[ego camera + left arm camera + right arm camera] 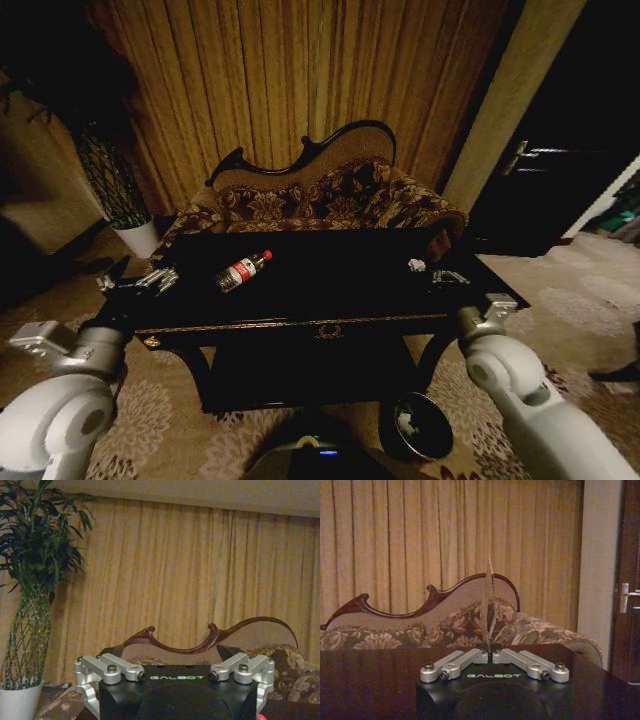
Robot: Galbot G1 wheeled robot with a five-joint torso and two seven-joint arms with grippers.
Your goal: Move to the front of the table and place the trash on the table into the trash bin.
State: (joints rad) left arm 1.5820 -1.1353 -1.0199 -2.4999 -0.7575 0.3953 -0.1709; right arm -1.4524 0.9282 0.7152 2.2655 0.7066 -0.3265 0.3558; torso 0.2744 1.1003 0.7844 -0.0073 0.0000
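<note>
Two grippers hover at the table's [300,322] ends, left gripper [140,282] spread wide, right gripper [449,277] pinching a thin brown piece of trash, with bottle [243,271] between them, white wad [417,265] beside the right, bin [417,425] holding some white trash.

My black rectangular table [300,300] looks glossy and smooth, its gold trim metallic. On it, the clear plastic bottle [243,271] has a red cap and paper-like label. My left gripper [140,282] and right gripper [450,277] show brushed silver metal links on matt black housings. The floral sofa [330,200] is woven cloth with polished dark wood
</note>
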